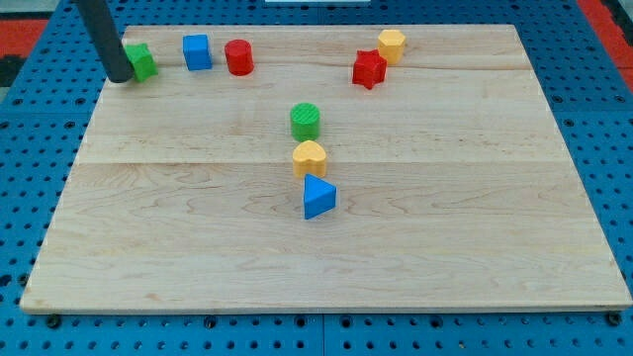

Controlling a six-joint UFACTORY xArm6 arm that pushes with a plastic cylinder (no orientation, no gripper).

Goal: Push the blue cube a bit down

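The blue cube (pixel 197 51) sits near the board's top left, between a green block (pixel 141 61) on its left and a red cylinder (pixel 238 57) on its right. My tip (pixel 119 77) is at the far top left, touching or just beside the green block's left side, well left of the blue cube.
A red star-shaped block (pixel 369 69) and a yellow hexagonal block (pixel 392 44) sit at the top right. A green cylinder (pixel 306 121), a yellow heart-shaped block (pixel 310 157) and a blue triangular block (pixel 318 197) form a column mid-board. The wooden board (pixel 475 247) lies on blue pegboard.
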